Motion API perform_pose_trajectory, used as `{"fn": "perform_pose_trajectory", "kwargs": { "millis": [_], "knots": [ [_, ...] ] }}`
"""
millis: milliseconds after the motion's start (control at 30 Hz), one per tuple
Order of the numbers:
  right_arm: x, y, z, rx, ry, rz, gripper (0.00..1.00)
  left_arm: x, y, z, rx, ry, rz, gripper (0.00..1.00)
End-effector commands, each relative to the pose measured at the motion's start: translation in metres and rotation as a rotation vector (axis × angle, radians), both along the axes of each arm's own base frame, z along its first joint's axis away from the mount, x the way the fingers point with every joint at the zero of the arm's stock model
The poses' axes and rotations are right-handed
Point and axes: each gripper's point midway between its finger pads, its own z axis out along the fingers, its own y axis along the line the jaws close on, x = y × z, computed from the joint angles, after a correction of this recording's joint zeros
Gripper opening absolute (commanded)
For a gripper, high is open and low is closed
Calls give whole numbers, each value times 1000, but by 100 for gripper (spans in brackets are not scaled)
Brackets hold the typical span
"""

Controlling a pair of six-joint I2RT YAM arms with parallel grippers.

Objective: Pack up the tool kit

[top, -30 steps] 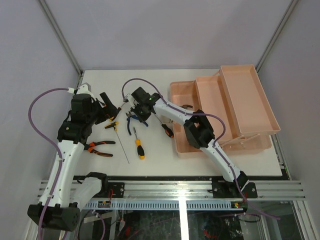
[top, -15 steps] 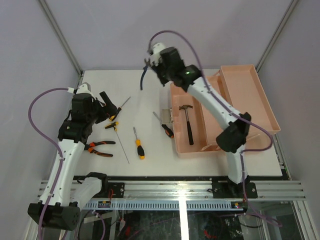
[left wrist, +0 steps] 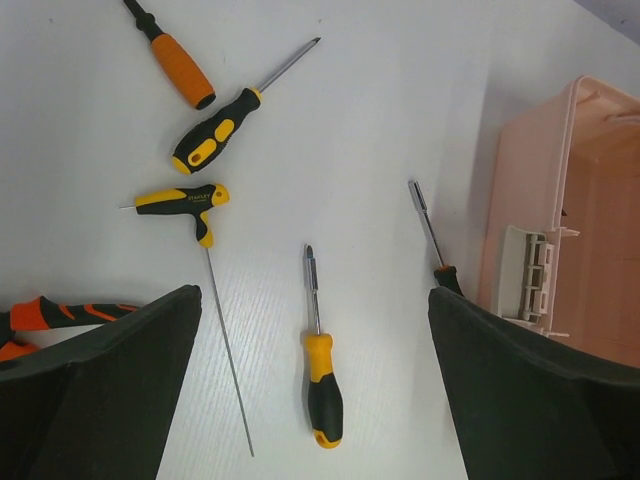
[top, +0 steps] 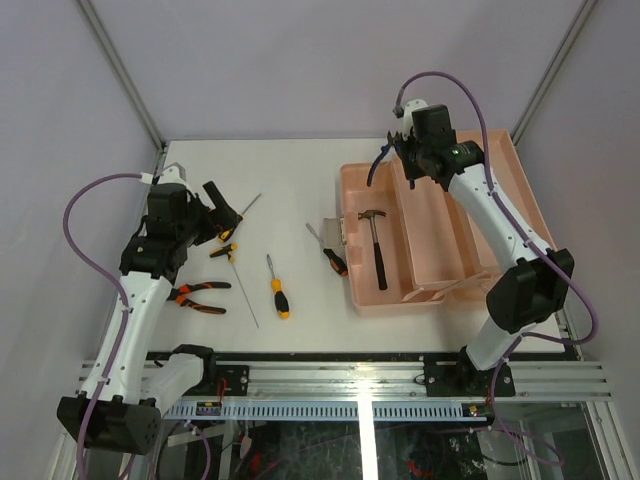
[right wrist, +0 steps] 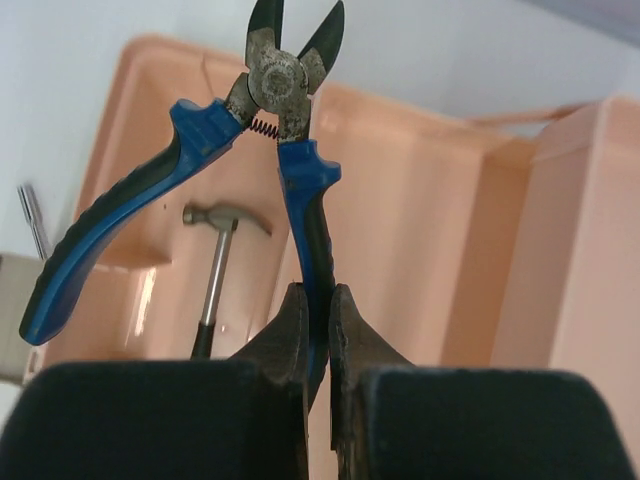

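Right tool (right wrist: 318, 302) swung over toolbox (top: 405, 245), pinching one blue pliers (right wrist: 303, 190) handle, left tool (left wrist: 315, 380) wide open, empty

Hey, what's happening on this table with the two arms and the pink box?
Two robot arms are packing tools into an open pink toolbox. The right gripper holds blue-handled pliers by one handle above the box, where a hammer already lies. The left gripper hangs open over several screwdrivers on the table, holding nothing. Nearby lie orange-handled pliers.
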Motion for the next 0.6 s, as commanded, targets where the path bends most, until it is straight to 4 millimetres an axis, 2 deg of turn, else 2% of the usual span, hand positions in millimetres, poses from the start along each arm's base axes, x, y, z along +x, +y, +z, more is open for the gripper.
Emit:
{"fn": "perform_pose_trajectory", "kwargs": {
  "millis": [0, 267, 567],
  "knots": [
    [-10, -13, 20, 79, -56, -10, 0, 12, -5, 10, -20, -54, -14, 94],
    [-29, -62, -14, 84, 40, -89, 0, 13, -5, 7, -20, -45, -15, 94],
    [-42, -78, -46, 97, 131, -98, 0, 12, -6, 3, -30, -38, -15, 94]
  ]
}}
